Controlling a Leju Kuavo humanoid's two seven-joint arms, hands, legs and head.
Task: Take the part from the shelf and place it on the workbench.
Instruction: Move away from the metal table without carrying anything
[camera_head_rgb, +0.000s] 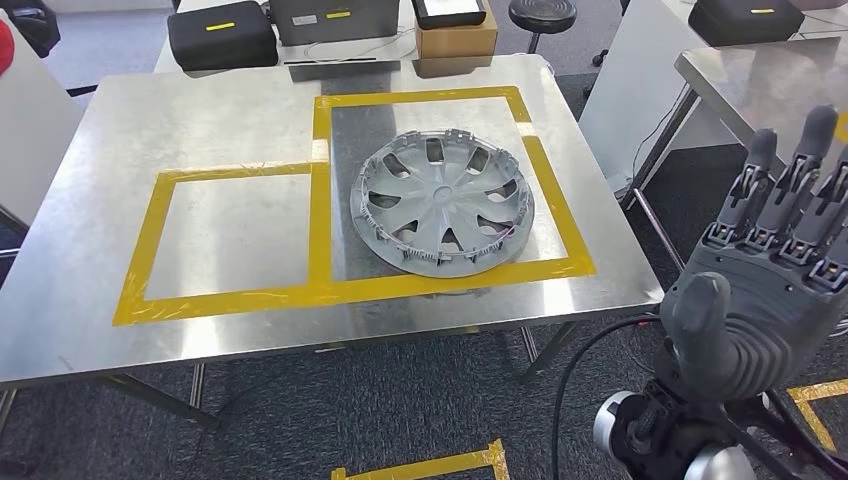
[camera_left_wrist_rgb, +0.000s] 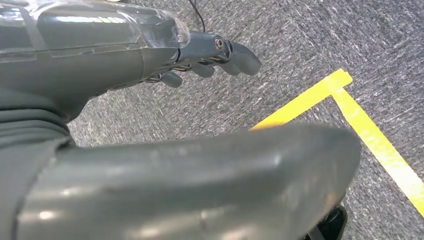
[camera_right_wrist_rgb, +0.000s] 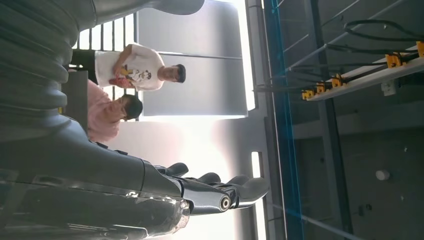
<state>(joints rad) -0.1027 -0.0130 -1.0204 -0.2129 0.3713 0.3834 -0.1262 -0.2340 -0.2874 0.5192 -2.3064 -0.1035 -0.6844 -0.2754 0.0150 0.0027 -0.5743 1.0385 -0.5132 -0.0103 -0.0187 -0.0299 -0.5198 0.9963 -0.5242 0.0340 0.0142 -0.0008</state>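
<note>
Part (camera_head_rgb: 443, 203), a grey wheel cover with curved spokes, already flat on the metal bench (camera_head_rgb: 200, 110), inside the right-hand of two yellow taped rectangles (camera_head_rgb: 320, 225), nearer that rectangle's front edge and just about touching the tape there. Right hand (camera_head_rgb: 775, 270) raised beside the bench's right edge, well apart from the part, palm turned toward the head camera, fingers straight and spread, holding nothing; seen from its own wrist (camera_right_wrist_rgb: 200, 192), pointed up toward a bright wall or window, with two people (camera_right_wrist_rgb: 125, 90) standing in the distance. Left hand (camera_left_wrist_rgb: 205, 62) hanging low over grey carpet and a yellow floor marking (camera_left_wrist_rgb: 350, 120), fingers loosely curled in, nothing between them. Judged from this layout, placing step done and release finished, task close to its end. Next move, if any: only lowering the right arm clear of the bench corner without brushing the rim of the part, and settling to a rest pose. No regrasp apparently needed, unless a more central seating in the taped rectangle is wanted.
</note>
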